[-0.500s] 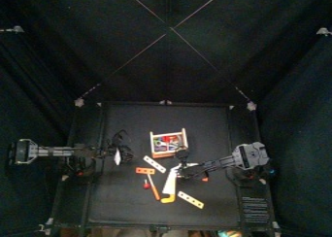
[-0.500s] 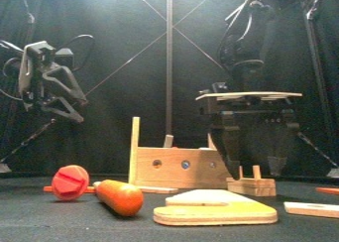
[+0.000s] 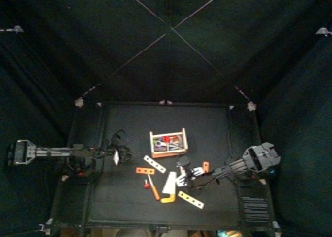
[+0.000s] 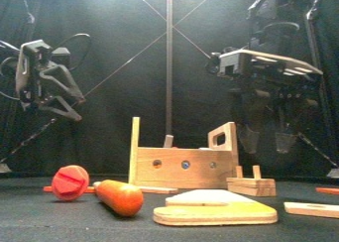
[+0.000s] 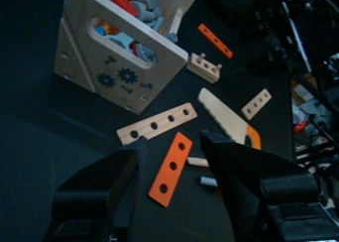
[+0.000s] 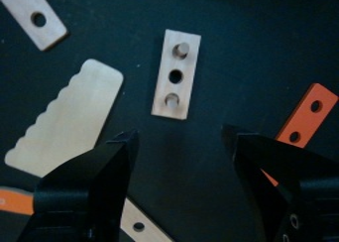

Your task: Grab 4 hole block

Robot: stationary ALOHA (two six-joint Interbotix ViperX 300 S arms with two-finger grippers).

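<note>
Your right end effector hangs released above the desk, its jaws spread wide over a short wooden block just beside the wooden saw. That block has three holes. Your left end effector rests released, well apart from the wooden toolbox.

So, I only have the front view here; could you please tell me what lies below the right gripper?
Observer: In the right wrist view, the right gripper has its jaws wide open, and a short pale wooden strip with holes lies flat on the table just ahead of them, untouched.
Operator: Thank you. Can you see a strip with four holes anywhere?
Observer: Yes. The left wrist view shows a pale wooden strip with four holes lying flat next to a flat orange strip, near the wooden toolbox. It is not the same strip.
</note>
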